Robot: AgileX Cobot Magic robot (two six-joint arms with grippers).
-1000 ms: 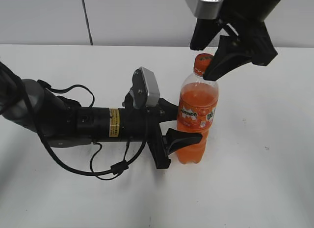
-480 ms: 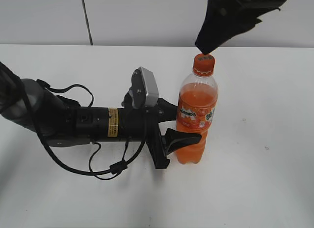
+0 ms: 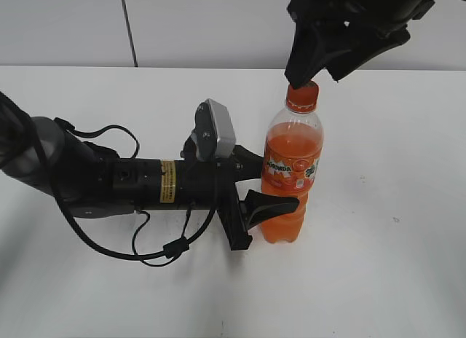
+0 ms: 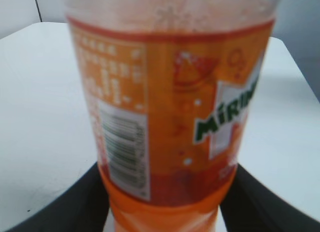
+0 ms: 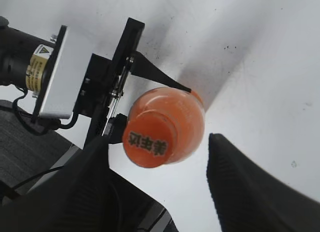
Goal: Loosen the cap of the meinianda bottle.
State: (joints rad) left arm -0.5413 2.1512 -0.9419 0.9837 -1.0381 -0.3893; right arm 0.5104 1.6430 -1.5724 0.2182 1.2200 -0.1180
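Note:
The meinianda bottle [image 3: 292, 170] stands upright on the white table, full of orange drink, with an orange-green-white label. It fills the left wrist view [image 4: 170, 107]. My left gripper [image 3: 266, 185] lies sideways and is shut on the bottle's lower body, a black finger on each side [image 4: 167, 197]. The orange cap [image 3: 302, 96] with dark lettering is on the neck; from above it shows in the right wrist view [image 5: 148, 145]. My right gripper [image 5: 157, 157] hangs just over the cap, open, with a finger on either side and a gap to each.
The left arm [image 3: 109, 181] with its cables lies across the white table [image 3: 393, 229] on the left. The right arm's black body [image 3: 349, 25] hangs above the bottle. A grey wall runs behind the table.
My right gripper has turned about above the cap and stayed close over it. The bottle and the left gripper have not moved.

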